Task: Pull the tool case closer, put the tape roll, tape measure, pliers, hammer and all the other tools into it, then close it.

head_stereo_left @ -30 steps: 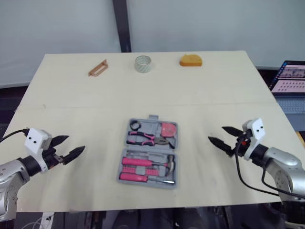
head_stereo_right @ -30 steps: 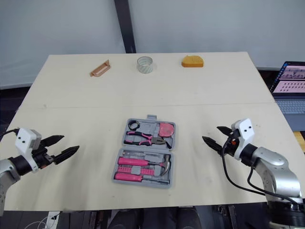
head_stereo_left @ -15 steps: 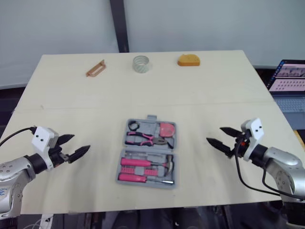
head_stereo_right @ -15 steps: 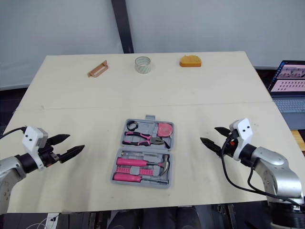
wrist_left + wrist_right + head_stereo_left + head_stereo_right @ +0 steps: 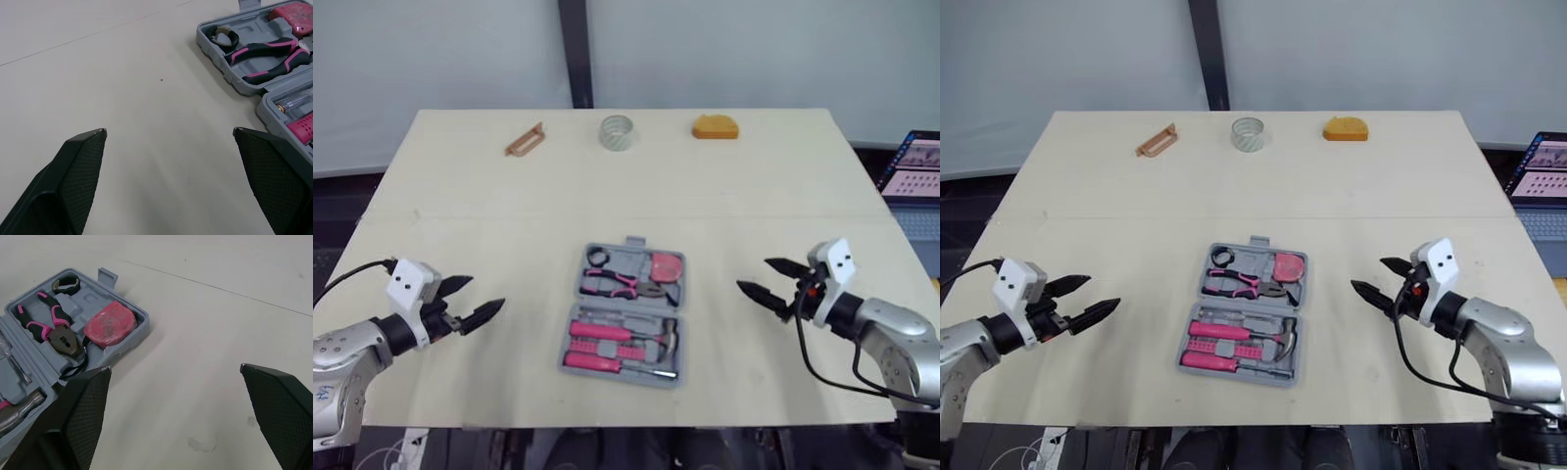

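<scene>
Presently, the tool case (image 5: 632,243) lay open and flat at the near middle of the table (image 5: 489,215), between your two grippers and touching neither. The left gripper (image 5: 487,292) hung to its left, and the right gripper (image 5: 752,273) to its right. Both had their fingers spread wide and held nothing.

The case already carried the pliers (image 5: 617,284), the red tape measure (image 5: 109,324), a small black ring (image 5: 66,284) and the hammer (image 5: 656,338), along with pink-handled tools. The clear tape roll (image 5: 618,132) stood at the far edge, well apart from the case. It sat between a brown handle-shaped piece (image 5: 525,139) on its left and an orange block (image 5: 717,127) on its right.

In my judgement, the case is stiff moulded plastic made fairly heavy by its steel contents. It should slide rather than lift on the smooth board. You would do best to grip a side wall, not the thin latch tab on the far rim. The tape roll looks light and hollow, so pinch it through its wall.

The head views gave you the far row and both grippers together. The right wrist view added the tape measure's dark strap lying against the pliers' head. The left wrist view added a clear screwdriver handle in the near half.
</scene>
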`<control>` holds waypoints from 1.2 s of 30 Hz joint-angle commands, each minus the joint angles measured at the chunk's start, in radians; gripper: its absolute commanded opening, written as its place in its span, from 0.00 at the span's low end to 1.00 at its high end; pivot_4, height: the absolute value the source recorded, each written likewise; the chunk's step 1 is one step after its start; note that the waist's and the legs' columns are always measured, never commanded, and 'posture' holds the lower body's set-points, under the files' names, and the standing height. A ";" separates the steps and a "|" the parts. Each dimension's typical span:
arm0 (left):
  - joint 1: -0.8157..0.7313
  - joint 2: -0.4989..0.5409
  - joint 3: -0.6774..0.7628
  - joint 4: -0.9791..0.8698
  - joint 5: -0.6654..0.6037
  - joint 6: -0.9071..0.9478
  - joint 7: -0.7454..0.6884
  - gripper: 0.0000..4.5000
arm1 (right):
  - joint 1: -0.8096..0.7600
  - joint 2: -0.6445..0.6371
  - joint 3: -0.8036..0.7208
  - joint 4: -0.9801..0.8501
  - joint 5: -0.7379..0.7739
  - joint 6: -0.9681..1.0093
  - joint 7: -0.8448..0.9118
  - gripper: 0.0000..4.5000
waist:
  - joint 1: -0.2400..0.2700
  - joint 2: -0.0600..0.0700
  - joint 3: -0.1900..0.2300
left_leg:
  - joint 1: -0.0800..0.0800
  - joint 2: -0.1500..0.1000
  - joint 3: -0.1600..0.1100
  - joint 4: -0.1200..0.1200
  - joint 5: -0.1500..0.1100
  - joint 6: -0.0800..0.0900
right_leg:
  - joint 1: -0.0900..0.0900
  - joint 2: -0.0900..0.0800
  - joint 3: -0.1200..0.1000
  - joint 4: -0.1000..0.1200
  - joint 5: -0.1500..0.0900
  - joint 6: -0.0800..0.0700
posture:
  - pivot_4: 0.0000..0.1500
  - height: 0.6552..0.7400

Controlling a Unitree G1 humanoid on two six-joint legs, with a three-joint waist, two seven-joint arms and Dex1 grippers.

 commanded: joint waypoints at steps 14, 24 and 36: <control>-0.116 -0.035 -0.124 0.076 0.035 -0.016 0.013 0.99 | -0.018 0.041 0.033 -0.052 -0.010 0.068 -0.084 1.00 | -0.002 0.000 0.000 | 0.000 0.002 0.005 -0.001 0.000 0.000 | -0.003 0.001 0.005 0.000 0.000 0.000 | 1.00 1.00; -0.267 -0.113 -0.341 0.232 0.160 -0.071 0.029 0.45 | 0.000 0.055 0.219 -0.096 -0.095 0.100 -0.080 0.46 | -0.005 0.000 0.000 | -0.001 0.003 0.016 -0.002 0.000 0.000 | -0.014 0.002 0.009 0.007 0.000 0.000 | 1.00 1.00; -0.312 -0.177 -0.460 0.350 0.224 -0.154 -0.017 0.01 | -0.050 0.134 0.363 -0.013 -0.179 0.069 -0.081 0.01 | -0.003 -0.001 -0.001 | -0.001 0.003 0.017 -0.001 0.000 0.000 | -0.015 0.001 0.009 0.008 0.000 0.000 | 1.00 1.00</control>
